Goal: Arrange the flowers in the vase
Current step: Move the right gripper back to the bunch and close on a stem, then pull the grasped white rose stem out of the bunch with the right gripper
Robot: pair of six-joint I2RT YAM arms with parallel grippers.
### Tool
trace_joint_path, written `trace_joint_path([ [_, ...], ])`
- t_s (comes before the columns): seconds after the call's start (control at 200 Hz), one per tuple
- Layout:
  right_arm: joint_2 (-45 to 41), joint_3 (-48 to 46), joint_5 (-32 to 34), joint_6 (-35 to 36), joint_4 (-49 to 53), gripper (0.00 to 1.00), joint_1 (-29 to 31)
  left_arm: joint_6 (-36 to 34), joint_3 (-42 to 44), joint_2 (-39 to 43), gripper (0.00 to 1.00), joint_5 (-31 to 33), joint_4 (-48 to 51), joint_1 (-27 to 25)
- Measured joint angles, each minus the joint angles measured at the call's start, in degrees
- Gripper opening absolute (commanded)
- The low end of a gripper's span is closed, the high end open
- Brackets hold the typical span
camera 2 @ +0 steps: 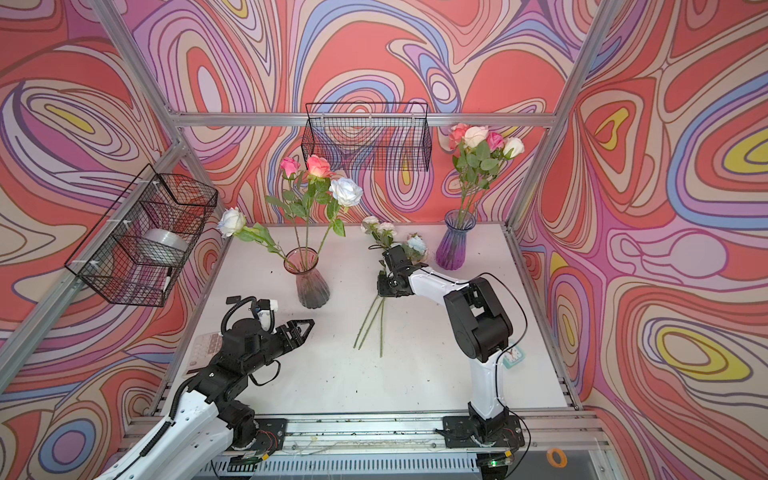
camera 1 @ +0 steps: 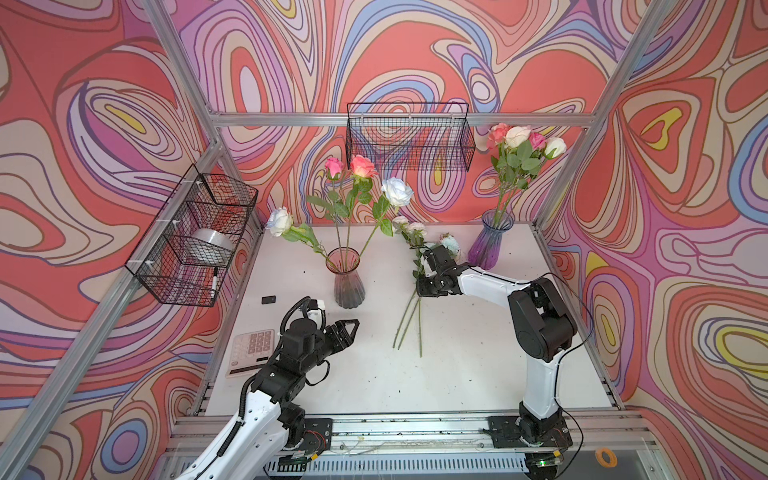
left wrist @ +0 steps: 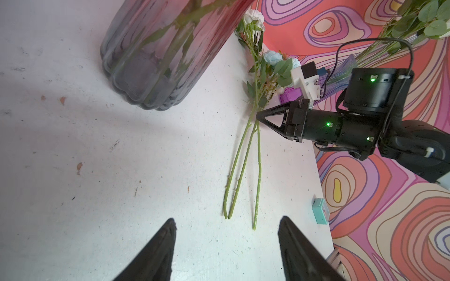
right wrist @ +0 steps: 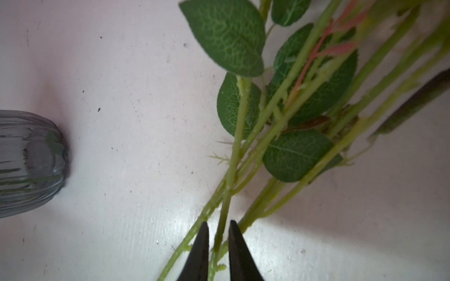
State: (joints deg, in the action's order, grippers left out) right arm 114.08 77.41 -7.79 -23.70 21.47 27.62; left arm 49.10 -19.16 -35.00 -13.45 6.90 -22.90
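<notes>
Loose flowers [right wrist: 295, 155]: three long, thorny green stems with leaves and cream and pale blue blooms, lying on the white counter [camera 1: 457, 374] between the two vases.
Right hand [right wrist: 219, 222]: fingers nearly together, one stem between them; the other stems cross just beside it.
Left hand [left wrist: 227, 219]: fingers apart, empty, above the counter near the smoky pink vase [camera 1: 349, 286].
Smoky pink vase: holds four roses.
Purple vase [camera 1: 489, 247]: holds a bunch, at the back.
Calculator [camera 1: 251, 351]: beside the left arm.

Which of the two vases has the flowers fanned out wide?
The smoky pink-grey vase in the middle; its four flowers splay apart, while those in the purple vase bunch tightly.
</notes>
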Motion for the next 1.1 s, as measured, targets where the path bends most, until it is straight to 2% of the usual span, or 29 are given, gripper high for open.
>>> trace_joint_path([
  [0.416, -0.11, -1.01, -3.32, -2.78, -2.75, 0.0, -1.25, -0.46, -0.7, 0.0, 0.68, 0.09, 1.95, 0.0],
  [0.866, -15.17, -9.53, -8.66, -7.19, -9.97, 0.0, -1.55, -1.36, -2.89, -0.5, 0.68, 1.27, 3.69, 0.0],
  [1.096, -14.82, -12.7, -13.92, -9.2, -13.4, 0.0, -1.68, -1.33, -3.48, -1.49, 0.68, 1.29, 3.8, 0.0],
])
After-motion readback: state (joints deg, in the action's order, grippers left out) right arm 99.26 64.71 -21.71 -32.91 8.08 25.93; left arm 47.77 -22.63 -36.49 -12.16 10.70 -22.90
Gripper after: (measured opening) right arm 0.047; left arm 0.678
